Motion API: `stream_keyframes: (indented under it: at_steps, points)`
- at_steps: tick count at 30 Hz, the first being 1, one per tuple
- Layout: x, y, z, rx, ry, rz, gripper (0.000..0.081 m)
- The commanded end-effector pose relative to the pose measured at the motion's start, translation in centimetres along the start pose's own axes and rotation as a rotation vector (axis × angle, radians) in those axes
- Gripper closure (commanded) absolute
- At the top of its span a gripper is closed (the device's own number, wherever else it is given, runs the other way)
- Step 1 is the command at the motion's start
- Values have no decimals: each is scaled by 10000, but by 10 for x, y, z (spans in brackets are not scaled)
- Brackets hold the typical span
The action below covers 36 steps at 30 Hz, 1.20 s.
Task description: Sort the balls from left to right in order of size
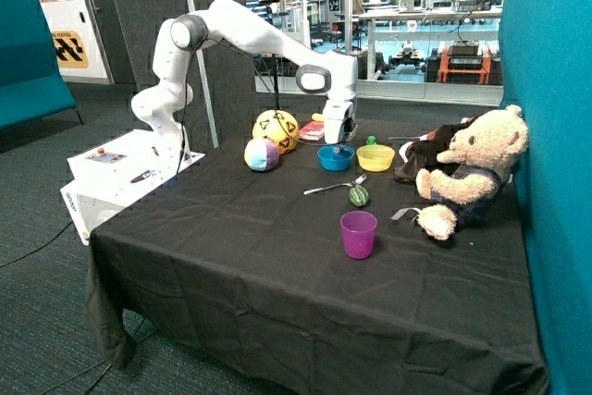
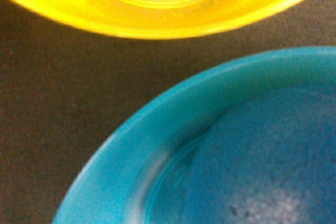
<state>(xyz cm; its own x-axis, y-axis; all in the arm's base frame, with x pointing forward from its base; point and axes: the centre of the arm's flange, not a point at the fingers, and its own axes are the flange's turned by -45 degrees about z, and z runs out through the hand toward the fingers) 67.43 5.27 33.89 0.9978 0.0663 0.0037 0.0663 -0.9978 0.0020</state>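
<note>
In the outside view, the gripper (image 1: 339,141) is seen lowered right over the blue bowl (image 1: 335,159), which stands just beside the yellow bowl (image 1: 376,158) on the black table (image 1: 277,265). Whether anything is held cannot be told. The large yellow ball (image 1: 276,129) with black triangle marks is seen at the far side of the table, with the pastel panelled ball (image 1: 262,154) touching it in front. A small dark blue ball (image 1: 337,149) seems to lie in the blue bowl under the gripper. A fork (image 1: 333,187), a green striped toy (image 1: 358,195), a purple cup (image 1: 358,234) and a teddy bear (image 1: 469,173) are also seen. In the wrist view, only part of the blue bowl, with a dark blue round thing in it, and the yellow bowl's edge (image 2: 157,19) are shown, apart, with black cloth between.
</note>
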Motion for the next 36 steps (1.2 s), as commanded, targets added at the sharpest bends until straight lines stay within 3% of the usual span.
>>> stream_keyframes:
  at_steps: [1, 9, 36]
  points:
    - [-1, 5, -4, 20, -37, -32, 207]
    - [-9, 7, 5, 20, -37, -88, 165]
    - [-9, 7, 14, 21, -36, -265, 175]
